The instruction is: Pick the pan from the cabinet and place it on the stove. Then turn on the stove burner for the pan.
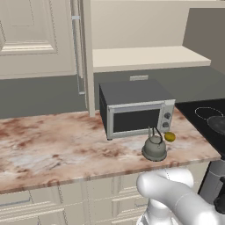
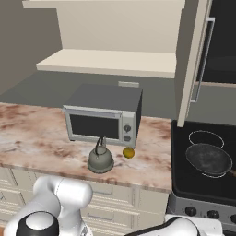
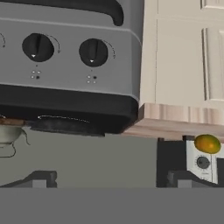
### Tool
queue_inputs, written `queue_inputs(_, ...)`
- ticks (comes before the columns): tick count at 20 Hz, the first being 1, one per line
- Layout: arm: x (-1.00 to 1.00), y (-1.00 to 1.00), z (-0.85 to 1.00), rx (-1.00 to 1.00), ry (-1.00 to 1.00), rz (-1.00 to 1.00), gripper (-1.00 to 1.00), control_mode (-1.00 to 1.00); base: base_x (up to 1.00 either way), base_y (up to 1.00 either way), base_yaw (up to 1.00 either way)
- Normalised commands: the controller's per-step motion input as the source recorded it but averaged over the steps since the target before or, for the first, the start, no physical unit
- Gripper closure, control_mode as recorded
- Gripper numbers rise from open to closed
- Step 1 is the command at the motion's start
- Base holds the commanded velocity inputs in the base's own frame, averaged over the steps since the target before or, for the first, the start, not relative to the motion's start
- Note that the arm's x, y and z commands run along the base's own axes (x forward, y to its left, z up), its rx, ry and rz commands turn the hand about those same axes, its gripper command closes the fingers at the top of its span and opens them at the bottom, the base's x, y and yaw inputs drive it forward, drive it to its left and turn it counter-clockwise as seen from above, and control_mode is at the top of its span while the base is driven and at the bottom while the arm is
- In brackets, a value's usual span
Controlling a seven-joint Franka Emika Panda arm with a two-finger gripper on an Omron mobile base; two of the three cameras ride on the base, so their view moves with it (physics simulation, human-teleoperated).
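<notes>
Pan (image 2: 208, 159) already sits on the stove (image 2: 184, 182), on the front ring at the left of the cooktop, handle pointing off to the right. So the step in hand, by my read, is the burner knob.

In the hand view the camera faces the stove's front panel, rolled upside down (countertop edge sits below the cabinet fronts). Two dark knobs close ahead: left knob (image 3: 38, 47) and right knob (image 3: 93, 52). More knobs show along the stove front in the right base view (image 2: 212, 214).

To do it well: pick the knob that maps to the pan's ring, not just the nearest (mapping can't be read from here). Centre on it, come in square, close, then rotate about its axis.

Gripper (image 3: 109, 179): fingers (image 3: 41, 178) fully apart, holding nothing, touching nothing.

Kettle (image 2: 100, 158) and the small yellow fruit (image 2: 128, 152) sit left on the counter, close together.
</notes>
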Motion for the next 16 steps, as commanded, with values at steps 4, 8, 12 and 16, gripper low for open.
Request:
queue_inputs(4,0.11,-0.12,-0.21,0.00,0.00,0.00,-1.00,-1.00,0.00,0.00,0.00)
queue_inputs(8,0.15,-0.07,-0.17,0.00,0.00,0.00,-1.00,-1.00,0.00,0.00,0.00)
queue_inputs(12,0.13,-0.02,-0.15,0.00,0.00,0.00,-1.00,-1.00,0.00,0.00,0.00)
queue_inputs(16,0.13,0.00,-0.17,0.00,0.00,0.00,-1.00,-1.00,0.00,0.00,0.00)
